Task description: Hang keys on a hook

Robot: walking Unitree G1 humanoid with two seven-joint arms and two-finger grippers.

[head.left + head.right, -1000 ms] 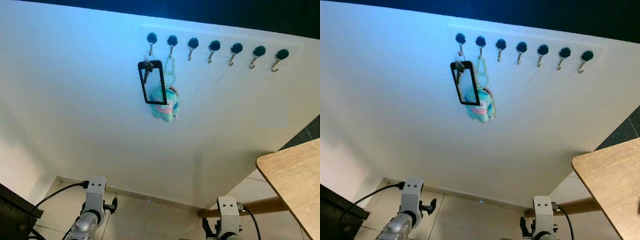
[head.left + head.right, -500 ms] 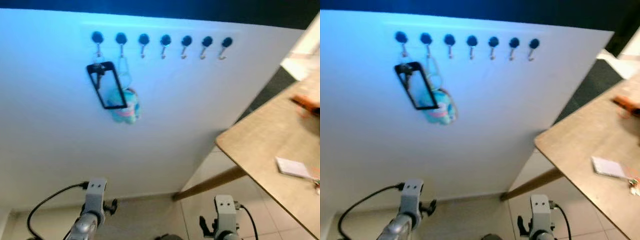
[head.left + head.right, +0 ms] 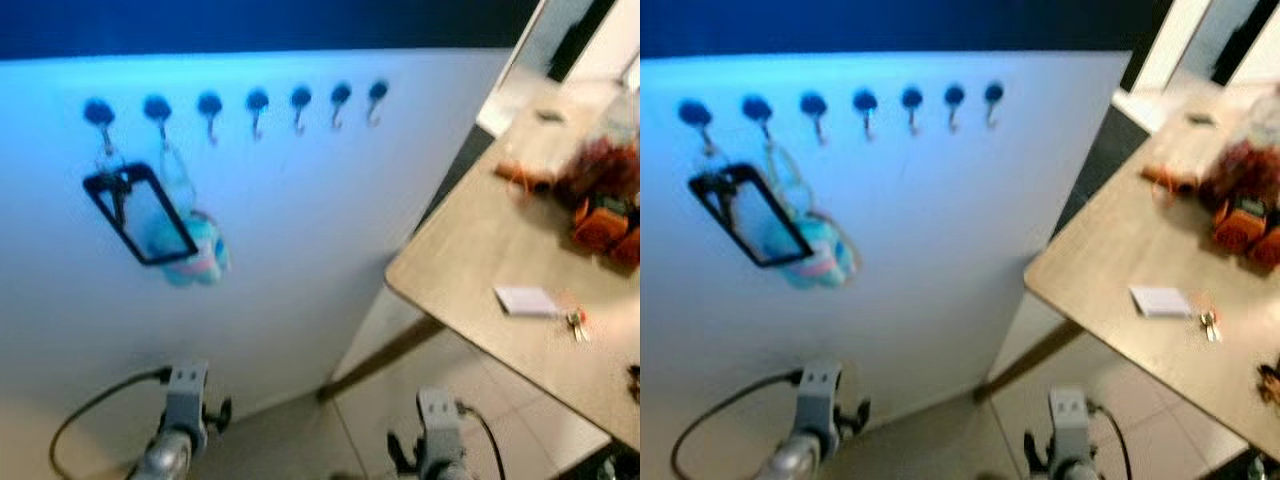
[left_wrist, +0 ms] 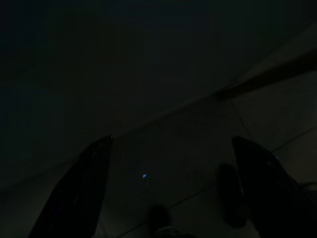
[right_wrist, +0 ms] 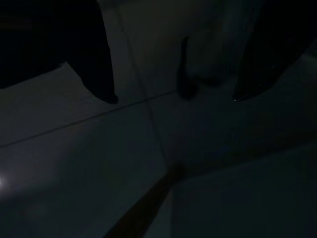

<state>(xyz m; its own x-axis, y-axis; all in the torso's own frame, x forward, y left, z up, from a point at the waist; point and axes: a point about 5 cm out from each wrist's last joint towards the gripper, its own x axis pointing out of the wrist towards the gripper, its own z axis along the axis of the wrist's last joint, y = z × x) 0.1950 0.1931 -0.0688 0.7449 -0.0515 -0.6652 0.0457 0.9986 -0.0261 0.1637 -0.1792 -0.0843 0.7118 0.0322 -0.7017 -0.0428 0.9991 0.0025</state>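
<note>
While both arms hang low at the frame's bottom, jaws wide and empty, the keys [image 3: 575, 322] lie on the worktop [image 3: 470, 270] at right, nearer the right gripper [image 5: 173, 96] than the left gripper [image 4: 171, 193], hooks [image 3: 257, 103] upper left.

Bluish light is washing over a plain white wall [image 3: 300, 230], while a pale wooden table [image 3: 470, 270] is standing on the light tiled floor [image 3: 500, 400].
</note>
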